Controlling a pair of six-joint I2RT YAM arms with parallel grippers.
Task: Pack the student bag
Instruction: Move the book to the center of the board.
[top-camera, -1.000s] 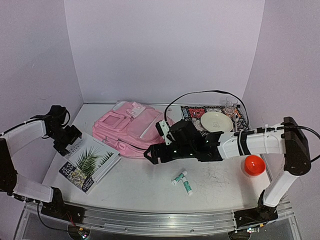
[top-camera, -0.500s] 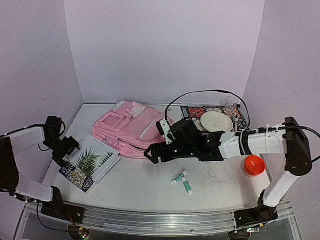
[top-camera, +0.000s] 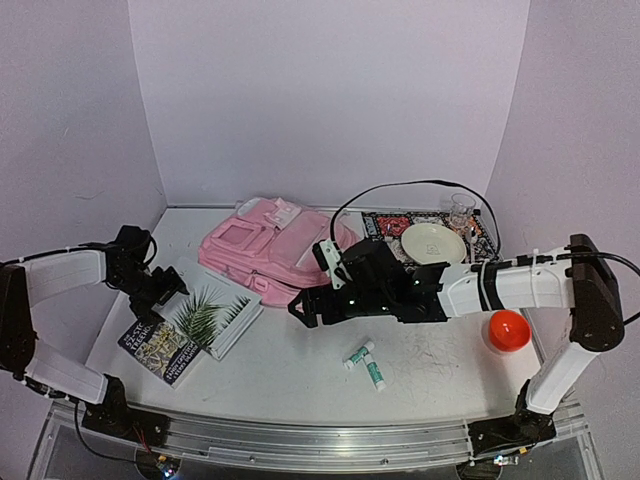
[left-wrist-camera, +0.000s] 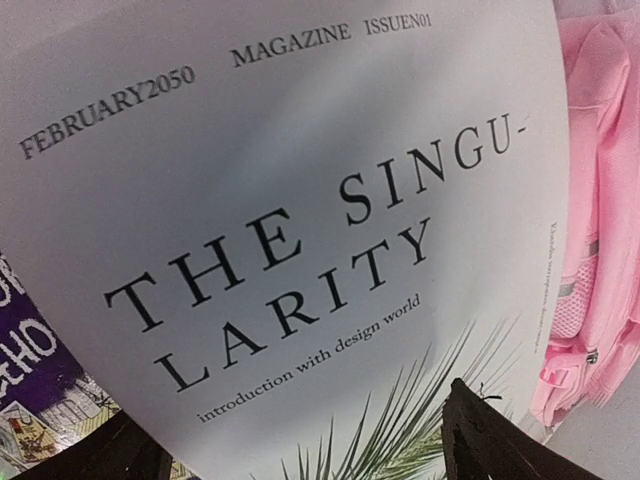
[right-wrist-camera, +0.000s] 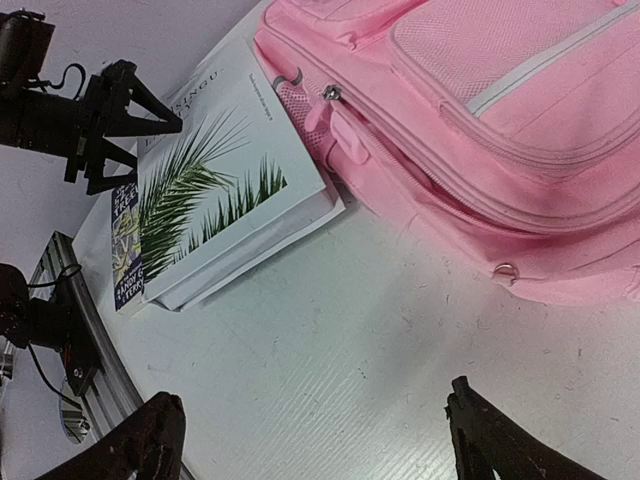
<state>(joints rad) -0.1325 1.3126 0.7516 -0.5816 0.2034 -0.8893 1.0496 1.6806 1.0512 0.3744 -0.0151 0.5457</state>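
The student bag is a pink backpack lying flat at the back of the table; it also shows in the right wrist view and at the edge of the left wrist view. A white magazine with a palm picture lies against its front left side, partly on a purple book. My left gripper is open, its jaws wide apart at the magazine's left end. My right gripper is open and empty, low over bare table just in front of the bag.
Two glue sticks lie on the table in front of the right arm. An orange bowl sits at the right. A plate and a glass stand on a patterned mat at the back right.
My left gripper has moved right and the magazine has slid with it off the purple book toward the bag. The bag has shifted slightly back. The right arm has not moved.
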